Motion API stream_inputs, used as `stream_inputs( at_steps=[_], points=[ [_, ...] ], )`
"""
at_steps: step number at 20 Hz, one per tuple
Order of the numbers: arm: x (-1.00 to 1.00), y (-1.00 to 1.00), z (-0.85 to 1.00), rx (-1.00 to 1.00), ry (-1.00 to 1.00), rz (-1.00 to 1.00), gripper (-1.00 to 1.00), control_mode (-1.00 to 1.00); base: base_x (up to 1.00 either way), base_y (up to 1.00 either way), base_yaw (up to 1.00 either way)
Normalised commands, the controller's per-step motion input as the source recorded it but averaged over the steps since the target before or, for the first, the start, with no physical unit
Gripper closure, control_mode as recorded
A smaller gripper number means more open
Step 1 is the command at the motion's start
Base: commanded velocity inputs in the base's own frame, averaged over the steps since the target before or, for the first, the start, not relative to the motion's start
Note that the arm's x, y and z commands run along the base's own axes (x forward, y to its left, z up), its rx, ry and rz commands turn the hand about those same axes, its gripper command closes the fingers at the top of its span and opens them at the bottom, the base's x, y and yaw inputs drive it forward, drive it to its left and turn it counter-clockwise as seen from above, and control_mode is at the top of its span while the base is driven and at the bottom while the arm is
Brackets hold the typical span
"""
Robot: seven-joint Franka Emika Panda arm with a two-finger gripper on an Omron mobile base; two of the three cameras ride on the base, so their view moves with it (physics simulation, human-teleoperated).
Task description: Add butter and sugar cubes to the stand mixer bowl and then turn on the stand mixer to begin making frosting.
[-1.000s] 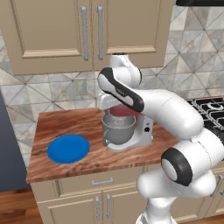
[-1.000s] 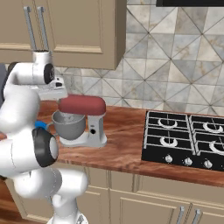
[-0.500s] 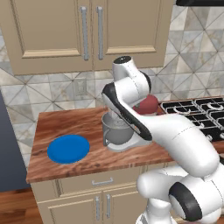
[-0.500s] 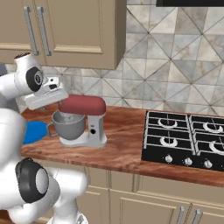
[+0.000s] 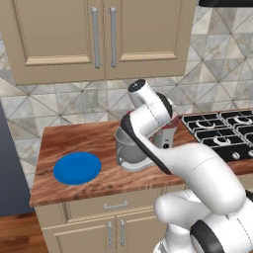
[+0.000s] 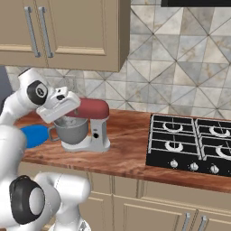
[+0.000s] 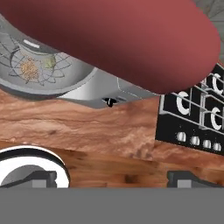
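The stand mixer (image 6: 92,109) stands on the wooden counter, its dark red head (image 7: 122,39) down over the stand mixer bowl (image 6: 72,131). In the hand view the grey bowl (image 7: 70,81) holds the wire whisk, a tan grainy cluster that looks like the sugar cubes (image 7: 29,69), and a pale yellowish bit that may be the butter (image 7: 49,62). A dark knob (image 7: 109,102) sits on the light grey column. My gripper (image 7: 113,178) is open with nothing between its fingertips (image 7: 41,177). My hand (image 6: 58,106) hovers against the left end of the head, above the bowl.
A flat blue plate (image 5: 77,168) lies on the counter left of the mixer bowl (image 5: 129,148). The black gas stove (image 6: 194,144) with its row of knobs is to the right. Wall cabinets (image 5: 99,34) hang above. The counter's front edge runs just below the mixer.
The arm has swung round, and my hand has dropped lower and slid right, closer to the mixer's red head. The jaws stay wide open. Mixer and plate have not moved.
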Motion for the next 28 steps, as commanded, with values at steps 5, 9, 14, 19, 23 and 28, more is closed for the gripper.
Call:
stream_inputs(
  at_steps=[5,9,14,19,23,28],
  points=[
    [-0.01,-0.46,-0.36,-0.03,-0.03,-0.07,-1.0,-1.0,0.0,0.0,0.0],
    [-0.02,-0.34,-0.47,0.0,-0.14,0.0,-1.0,-1.0,0.0,0.0,0.0],
    [0.0,-0.17,-0.44,0.0,-0.19,0.0,-1.0,-1.0,0.0,0.0,0.0],
    [0.04,-0.04,-0.45,0.0,-0.17,0.0,-1.0,-1.0,0.0,0.0,0.0],
    [0.28,0.0,-0.28,0.0,-0.05,0.0,-1.0,-1.0,0.0,0.0,0.0],
    [0.39,0.0,-0.18,0.0,0.0,0.0,-1.0,-1.0,0.0,0.0,0.0]
  ],
)
